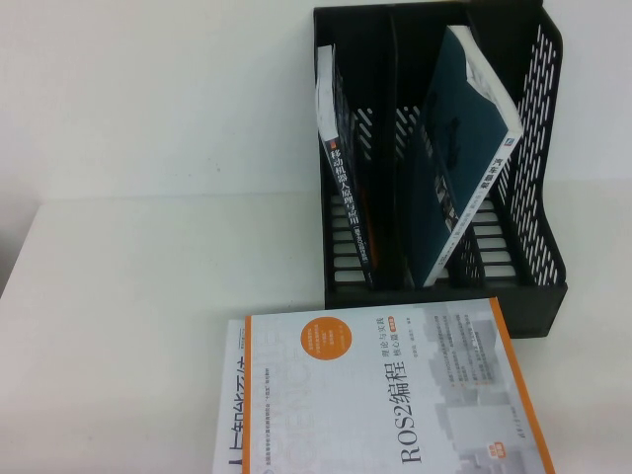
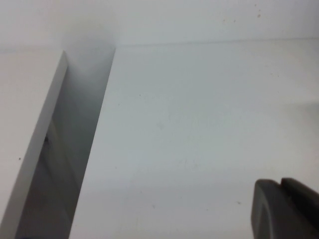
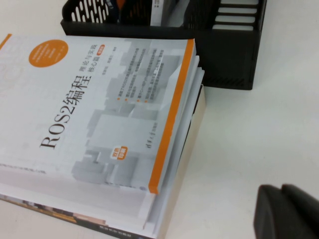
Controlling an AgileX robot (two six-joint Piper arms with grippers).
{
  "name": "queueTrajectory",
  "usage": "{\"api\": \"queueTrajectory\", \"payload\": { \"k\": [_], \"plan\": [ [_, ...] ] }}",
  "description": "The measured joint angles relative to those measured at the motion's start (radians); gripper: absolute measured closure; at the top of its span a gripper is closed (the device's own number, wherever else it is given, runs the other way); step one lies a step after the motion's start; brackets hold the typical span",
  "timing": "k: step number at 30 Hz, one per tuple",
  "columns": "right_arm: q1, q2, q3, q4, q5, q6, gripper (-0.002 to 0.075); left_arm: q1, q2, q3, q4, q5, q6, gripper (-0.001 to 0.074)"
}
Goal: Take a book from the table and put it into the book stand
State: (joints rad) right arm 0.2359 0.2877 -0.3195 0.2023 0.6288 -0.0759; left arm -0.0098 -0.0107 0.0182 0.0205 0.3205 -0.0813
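Note:
The book (image 1: 449, 148) shows its dark teal back and stands inside the black book stand (image 1: 538, 168) in a slot right of the middle, leaning with its top to the right. Neither gripper shows in the high view. My left gripper (image 2: 280, 183) is shut and empty over the bare white table (image 2: 199, 124). My right gripper (image 3: 281, 189) is shut and empty over the table, beside the ROS2 book (image 3: 99, 109) and in front of the stand (image 3: 229, 55).
A dark-spined book with white lettering (image 1: 348, 188) stands in the stand's left slot. The orange-edged ROS2 book (image 1: 395, 395) lies on a stack with another book (image 1: 237, 415) under it at the table's (image 1: 148, 296) front. A table edge with a gap (image 2: 75, 149) shows in the left wrist view.

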Motion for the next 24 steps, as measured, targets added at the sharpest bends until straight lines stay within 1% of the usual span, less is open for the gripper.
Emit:
{"api": "queueTrajectory", "payload": {
  "k": [4,24],
  "plan": [
    [0.0,0.0,0.0,0.0,0.0,0.0,0.0728,0.0,0.0,0.0,-0.011,0.0,0.028,0.0736],
    [0.0,0.0,0.0,0.0,0.0,0.0,0.0728,0.0,0.0,0.0,-0.02,0.0,0.03,0.0737]
  ]
}}
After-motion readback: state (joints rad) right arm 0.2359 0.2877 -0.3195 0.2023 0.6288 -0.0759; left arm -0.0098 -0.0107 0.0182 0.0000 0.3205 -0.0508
